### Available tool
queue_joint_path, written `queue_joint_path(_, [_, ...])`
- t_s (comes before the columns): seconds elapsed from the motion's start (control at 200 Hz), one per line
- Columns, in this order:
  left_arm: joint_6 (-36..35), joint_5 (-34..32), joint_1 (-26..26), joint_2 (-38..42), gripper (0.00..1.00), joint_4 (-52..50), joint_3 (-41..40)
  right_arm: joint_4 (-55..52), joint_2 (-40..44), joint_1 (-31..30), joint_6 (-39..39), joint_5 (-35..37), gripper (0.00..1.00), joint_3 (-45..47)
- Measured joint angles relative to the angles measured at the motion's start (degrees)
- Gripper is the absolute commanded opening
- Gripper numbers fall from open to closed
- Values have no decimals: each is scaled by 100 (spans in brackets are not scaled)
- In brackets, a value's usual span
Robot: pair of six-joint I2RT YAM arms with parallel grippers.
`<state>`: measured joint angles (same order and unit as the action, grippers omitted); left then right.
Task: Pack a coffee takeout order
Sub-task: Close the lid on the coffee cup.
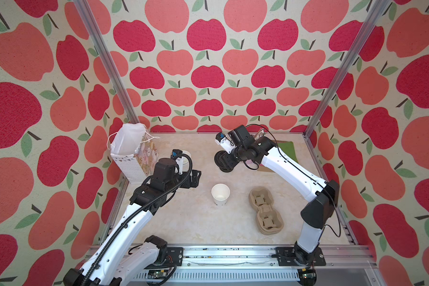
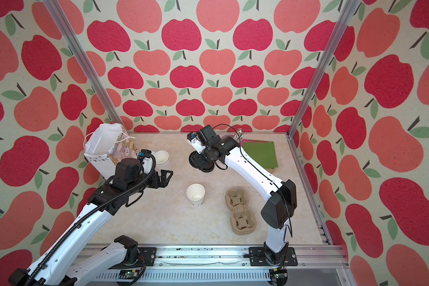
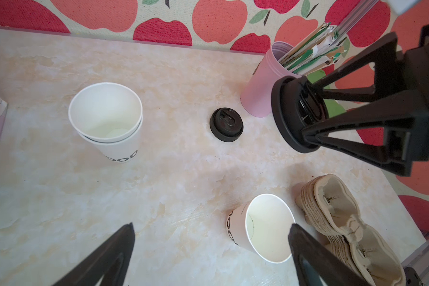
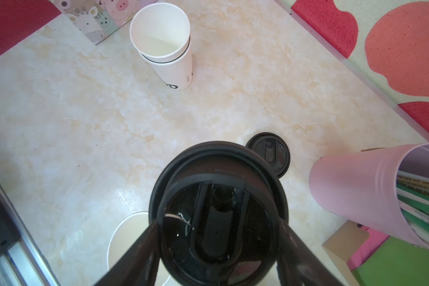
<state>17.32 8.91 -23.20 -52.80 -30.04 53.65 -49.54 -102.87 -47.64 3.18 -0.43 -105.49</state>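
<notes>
Two claws aloft — right claw [image 3: 306, 109] clamping black lid [image 3: 282, 118], left claw [image 3: 211, 226] spread.

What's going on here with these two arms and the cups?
A coffee order is being packed. The right gripper holds a black lid in the air. The left gripper is open and empty near an uncovered paper cup. The cardboard carrier beside it is empty; a second lid lies on the table.
</notes>
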Motion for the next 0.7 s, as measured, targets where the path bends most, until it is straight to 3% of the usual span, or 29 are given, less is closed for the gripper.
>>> queue_joint_path(0.7, [577, 1010, 256, -94, 92, 380, -367, 4, 643, -748, 17, -271, 67, 1770])
